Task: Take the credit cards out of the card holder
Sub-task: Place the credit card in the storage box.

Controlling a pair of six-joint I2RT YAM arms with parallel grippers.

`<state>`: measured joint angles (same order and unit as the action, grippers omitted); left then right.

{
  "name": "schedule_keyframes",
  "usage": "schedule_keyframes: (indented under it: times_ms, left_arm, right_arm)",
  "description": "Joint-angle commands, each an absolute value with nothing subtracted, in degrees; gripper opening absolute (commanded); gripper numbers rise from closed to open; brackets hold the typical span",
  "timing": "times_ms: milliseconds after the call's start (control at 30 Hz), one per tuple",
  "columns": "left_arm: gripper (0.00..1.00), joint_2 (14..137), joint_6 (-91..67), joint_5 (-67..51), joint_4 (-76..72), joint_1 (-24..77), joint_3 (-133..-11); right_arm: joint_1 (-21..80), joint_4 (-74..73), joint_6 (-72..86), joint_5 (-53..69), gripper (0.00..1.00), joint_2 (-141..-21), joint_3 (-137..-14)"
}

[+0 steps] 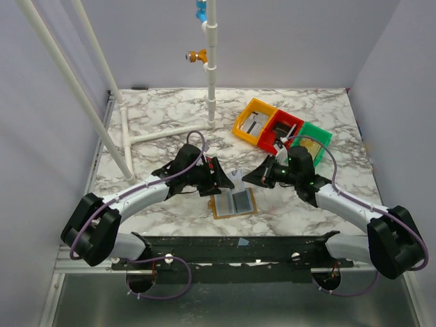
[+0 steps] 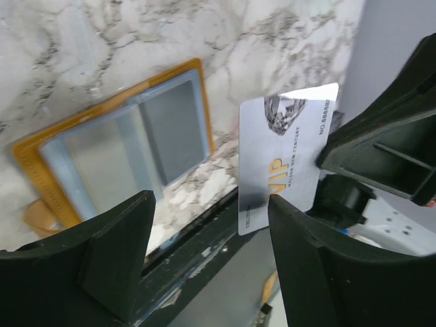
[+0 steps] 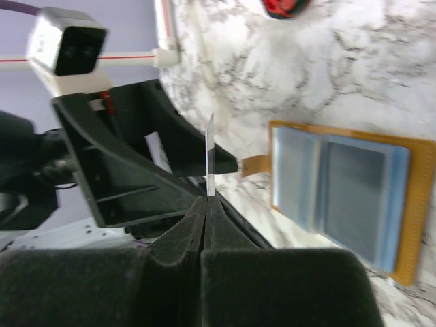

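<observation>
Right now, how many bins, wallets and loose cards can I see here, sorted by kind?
Plastic bins: 3 (orange bin, red bin, green bin)
Card holder: 1, lying open
Credit card: 1, pinched in the right gripper
Total: 5

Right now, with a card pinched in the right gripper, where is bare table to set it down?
Free: marble between card holder and right arm; also back left, behind the white pipe. Crowded: behind the card holder, where left gripper and right gripper meet.
</observation>
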<state>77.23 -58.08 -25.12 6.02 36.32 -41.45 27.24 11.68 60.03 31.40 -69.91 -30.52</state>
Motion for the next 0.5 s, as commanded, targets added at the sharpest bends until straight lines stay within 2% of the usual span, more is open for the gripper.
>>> schedule_keyframes:
  times_ms: [0, 300, 467]
  left_arm:
    - [0.68, 73.93, -66.22, -32.96, -8.57, 33.95, -37.85]
    - [0.59, 72.21, -71.95, -37.37, -16.5, 32.23, -36.98]
    - [0.48, 72.34, -73.23, -38.29, -17.96, 32.25, -36.7]
  right_arm:
    - [26.67, 13.8, 63.46, 36.16, 0.01, -69.43, -33.01]
    - [26.58, 19.15, 67.38, 39.0, 0.01, -70.56, -33.25]
    - [26.63, 19.94, 68.02, 39.24, 0.01, -70.24, -33.39]
